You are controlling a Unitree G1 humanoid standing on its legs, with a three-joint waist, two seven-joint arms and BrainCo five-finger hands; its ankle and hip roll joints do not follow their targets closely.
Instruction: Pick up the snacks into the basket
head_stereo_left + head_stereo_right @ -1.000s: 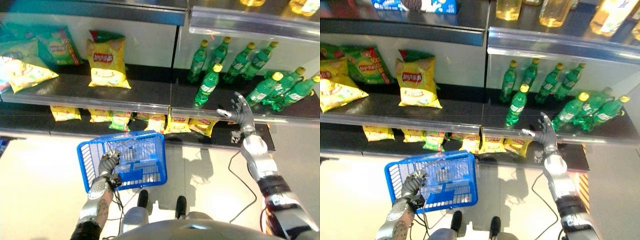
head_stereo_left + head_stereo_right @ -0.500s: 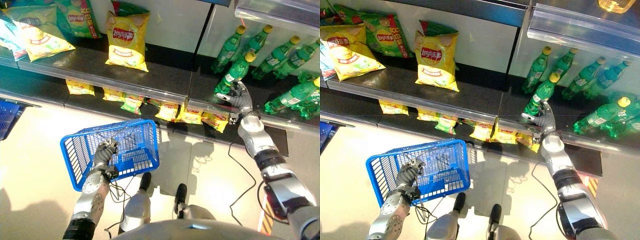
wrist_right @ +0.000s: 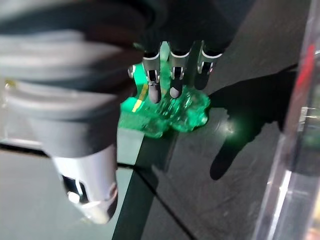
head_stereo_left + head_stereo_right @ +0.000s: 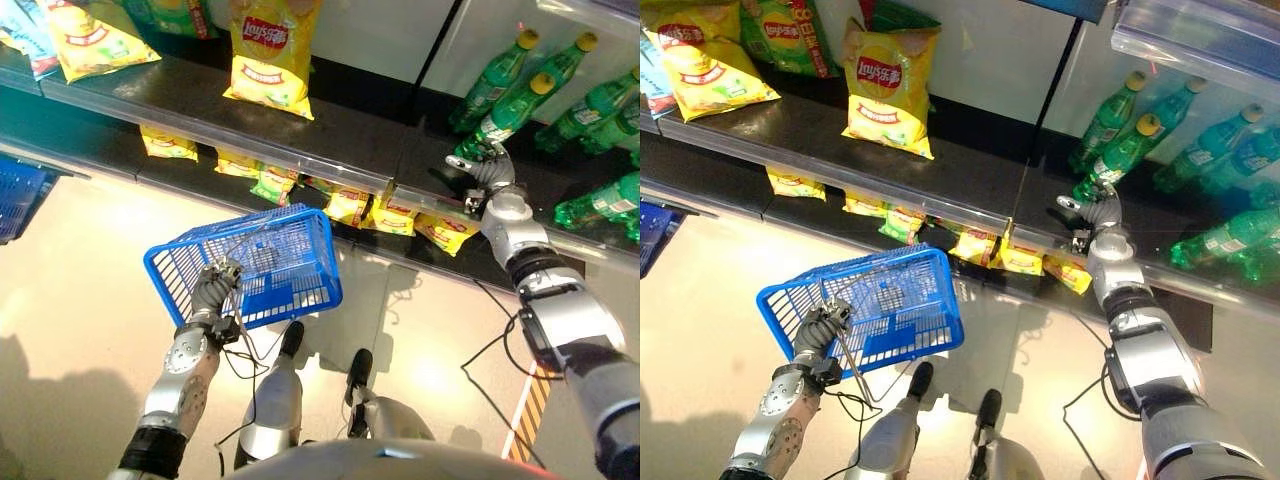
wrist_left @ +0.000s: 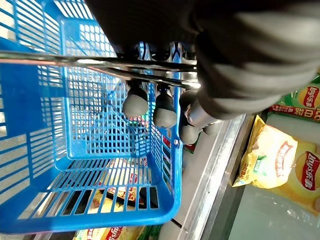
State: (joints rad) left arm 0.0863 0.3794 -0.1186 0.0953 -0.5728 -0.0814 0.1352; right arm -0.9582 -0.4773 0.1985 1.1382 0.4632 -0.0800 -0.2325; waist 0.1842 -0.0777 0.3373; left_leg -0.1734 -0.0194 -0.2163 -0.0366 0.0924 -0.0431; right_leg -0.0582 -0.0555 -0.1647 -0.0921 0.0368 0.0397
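A pale shop floor runs along a dark multi-tier shelf unit stocked with snacks and drinks.

In the left wrist view the left hand's fingers curl round the thin metal handle of a blue plastic mesh basket; that view looks through the mesh and shows nothing lying inside the basket, with yellow packets visible on the shelf beyond. The eye views show the left hand holding the basket tilted above the floor, in front of the lower shelf.

The right wrist view shows the right hand's fingers fairly straight and spread, reaching over the base of a green plastic bottle standing on the dark shelf; whether they touch it cannot be told. From the head, the right hand sits at the middle shelf's edge, just beside a yellow-capped green bottle among others.

A large yellow crisp bag stands upright on the middle shelf, well apart from both hands. Small yellow snack packets line the lower shelf.
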